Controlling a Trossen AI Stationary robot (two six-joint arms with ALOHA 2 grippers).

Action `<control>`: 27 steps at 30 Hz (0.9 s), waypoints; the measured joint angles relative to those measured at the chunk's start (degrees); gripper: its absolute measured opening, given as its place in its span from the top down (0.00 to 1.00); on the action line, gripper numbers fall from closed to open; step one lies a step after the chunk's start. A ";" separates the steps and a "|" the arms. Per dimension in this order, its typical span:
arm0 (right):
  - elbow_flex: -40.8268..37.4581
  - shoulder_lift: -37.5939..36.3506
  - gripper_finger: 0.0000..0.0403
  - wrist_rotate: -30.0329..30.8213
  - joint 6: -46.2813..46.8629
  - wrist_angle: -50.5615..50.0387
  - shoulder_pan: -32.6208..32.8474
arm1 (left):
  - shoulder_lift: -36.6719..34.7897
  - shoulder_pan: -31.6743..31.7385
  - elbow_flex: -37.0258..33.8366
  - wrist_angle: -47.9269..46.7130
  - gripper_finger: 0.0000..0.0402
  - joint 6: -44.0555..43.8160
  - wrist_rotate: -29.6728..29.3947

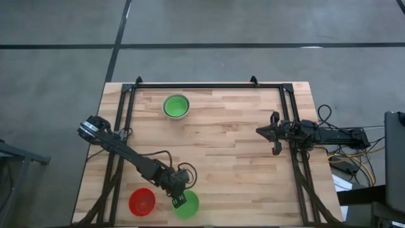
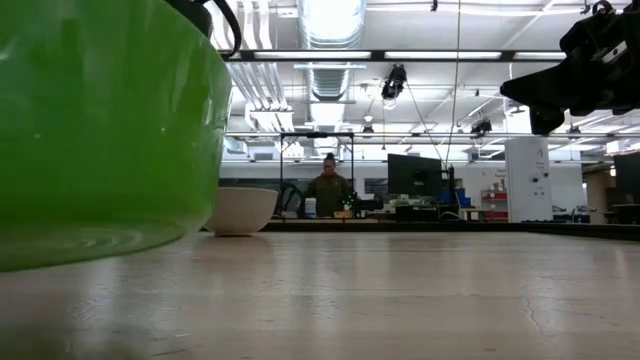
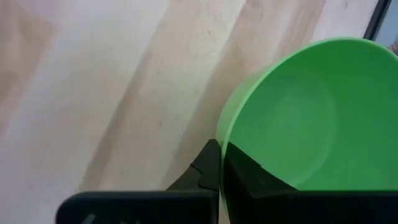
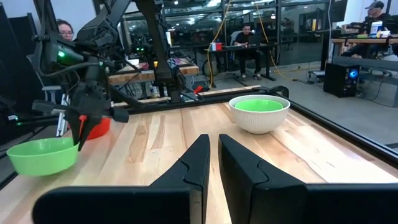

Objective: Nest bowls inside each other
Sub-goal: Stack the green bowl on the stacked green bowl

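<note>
high view: left gripper (image 1: pixel 180 201) jaws pinch green bowl (image 1: pixel 188 206) rim.

Count, bench (image 1: pixel 240 145) contents:
- red bowl (image 1: pixel 142 202): one, near the front left corner.
- green bowl (image 1: pixel 188 204): one standing alone, just beside the red.
- white bowl (image 1: pixel 176 106): one, near the back edge, with a second green bowl (image 1: pixel 176 105) nested inside.
Bowls seen: four.
Arms: two. People in the room behind: at least three.

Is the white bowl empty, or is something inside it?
Not empty. The white bowl has a green bowl nested inside; the high view shows green filling its white rim.
</note>
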 joint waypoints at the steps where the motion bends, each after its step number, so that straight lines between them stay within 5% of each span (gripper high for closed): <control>1: 0.00 0.02 0.92 -0.01 -0.07 0.00 0.00 | -0.38 0.00 0.00 -0.48 0.99 0.39 -0.52; 27: 0.00 -0.02 0.92 -0.02 -0.08 0.00 0.00 | -15.53 4.12 -0.02 -20.65 0.99 -2.28 -9.42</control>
